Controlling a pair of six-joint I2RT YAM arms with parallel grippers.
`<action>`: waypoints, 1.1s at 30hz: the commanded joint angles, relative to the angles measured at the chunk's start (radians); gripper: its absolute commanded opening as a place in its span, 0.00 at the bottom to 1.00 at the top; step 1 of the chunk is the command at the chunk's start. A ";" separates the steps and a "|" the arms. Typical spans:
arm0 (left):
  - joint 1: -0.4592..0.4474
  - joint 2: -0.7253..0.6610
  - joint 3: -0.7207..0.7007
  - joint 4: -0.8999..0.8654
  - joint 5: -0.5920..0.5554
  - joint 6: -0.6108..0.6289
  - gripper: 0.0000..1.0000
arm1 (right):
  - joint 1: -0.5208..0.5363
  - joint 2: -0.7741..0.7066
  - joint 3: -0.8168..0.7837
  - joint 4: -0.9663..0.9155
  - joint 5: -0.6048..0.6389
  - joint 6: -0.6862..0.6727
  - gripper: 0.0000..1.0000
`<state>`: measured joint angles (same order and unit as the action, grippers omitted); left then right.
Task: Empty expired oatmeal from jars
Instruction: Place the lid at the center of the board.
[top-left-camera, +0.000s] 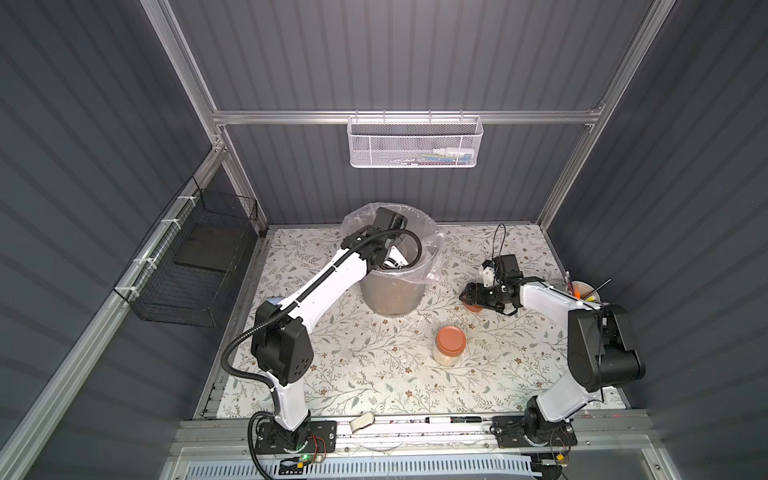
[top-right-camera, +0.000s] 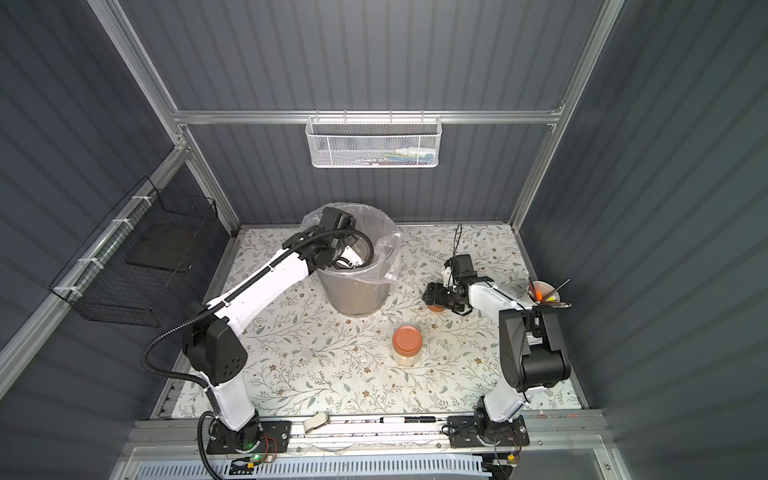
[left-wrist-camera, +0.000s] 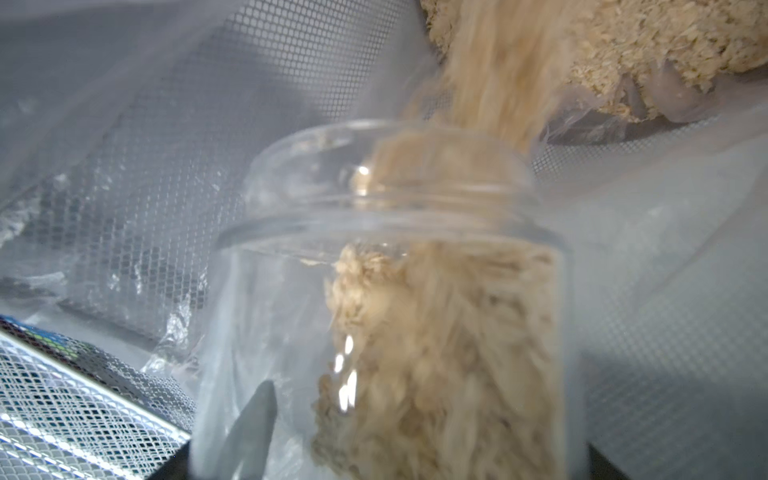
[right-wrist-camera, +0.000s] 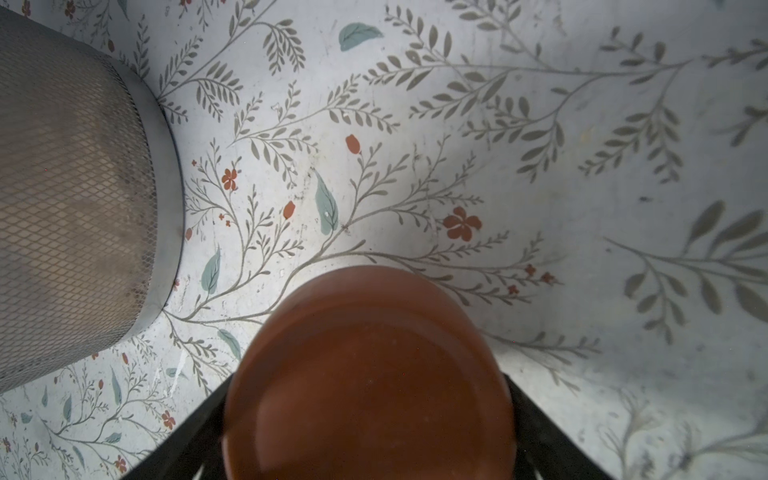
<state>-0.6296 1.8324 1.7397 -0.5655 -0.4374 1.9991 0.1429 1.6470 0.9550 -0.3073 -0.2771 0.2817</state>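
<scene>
Left gripper (left-wrist-camera: 428, 453): found clamped on the open jar (left-wrist-camera: 374, 232), jaws set against opposite sides of the glass body. The arm is reached over the rim and down into the bin (top-left-camera: 390, 297).
Open jar: held tilted inside the bin, with no lid fitted.
Oatmeal (left-wrist-camera: 440, 353): seen blurred along one side of the glass and spilling from the jar's mouth. A pale heap is noted beyond the mouth, lying on the liner (top-left-camera: 436, 245).
Liner: clear plastic, draped over the bin's rim in both top views.
Right gripper (right-wrist-camera: 370, 440): closed on the lid (right-wrist-camera: 370, 357), jaws pressed to its opposite edges. It is placed near the bin, over the table (right-wrist-camera: 540, 166).
Lid: terracotta-orange and round, with a flat face turned to the wrist camera. Whether it touches the table cannot be told.
Closed jar (top-left-camera: 446, 357): stood upright on the table with an orange cap (top-left-camera: 451, 337) in place and pale contents seen through the glass. It is located nearer the front than the bin, between the two arms, apart from both grippers.
Cup (top-left-camera: 582, 291): white, holding pens, at the table's right edge beside the right arm.
Mesh basket (top-left-camera: 415, 143): white, hung on the back rail.
Marker (top-left-camera: 453, 419): laid on the front rail.
</scene>
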 joint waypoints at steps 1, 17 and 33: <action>0.001 -0.041 -0.048 0.046 0.067 0.042 0.00 | -0.002 0.019 0.020 -0.037 0.008 -0.004 0.59; 0.008 -0.043 -0.015 0.018 0.106 0.109 0.00 | 0.007 0.049 0.017 -0.039 -0.013 -0.004 0.60; 0.019 -0.016 -0.069 0.064 0.104 0.087 0.00 | 0.009 0.093 0.052 -0.061 -0.021 -0.008 0.60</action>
<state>-0.6052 1.8297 1.6943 -0.5159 -0.3389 2.0769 0.1474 1.7329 0.9852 -0.3450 -0.2920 0.2802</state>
